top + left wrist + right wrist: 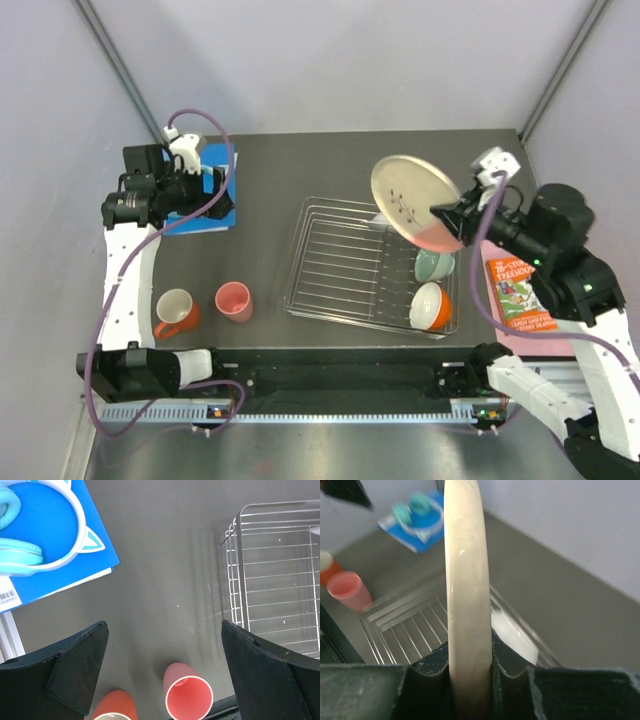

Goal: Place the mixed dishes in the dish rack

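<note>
Plate: the pink-and-cream plate (412,198) hangs tilted in the air at the upper right of the overhead view, above the far right corner of the dish rack (340,262). It is turned toward upright, probably so that it can slot between the bars.
Right jaws: clamped on the plate's lower rim, one pad against each face.
Bowls: the mint-green bowl (433,265) and the orange bowl (430,307) sit in the rack's right end, below the plate.
Cup and mug: the pink cup (234,300) and the orange mug (176,312) stand on the bench (270,170) left of the rack, not yet loaded.
Left jaws: spread wide and gripping nothing, above the right edge of the blue board (60,575).
Overhead view only: the plate's whole face and both bowls.
Right wrist view only: the rim seated between the pads, and a blurred white shape (516,636) in the rack behind it, possibly the white plate.
Left wrist view only: the gap between the left jaws.
</note>
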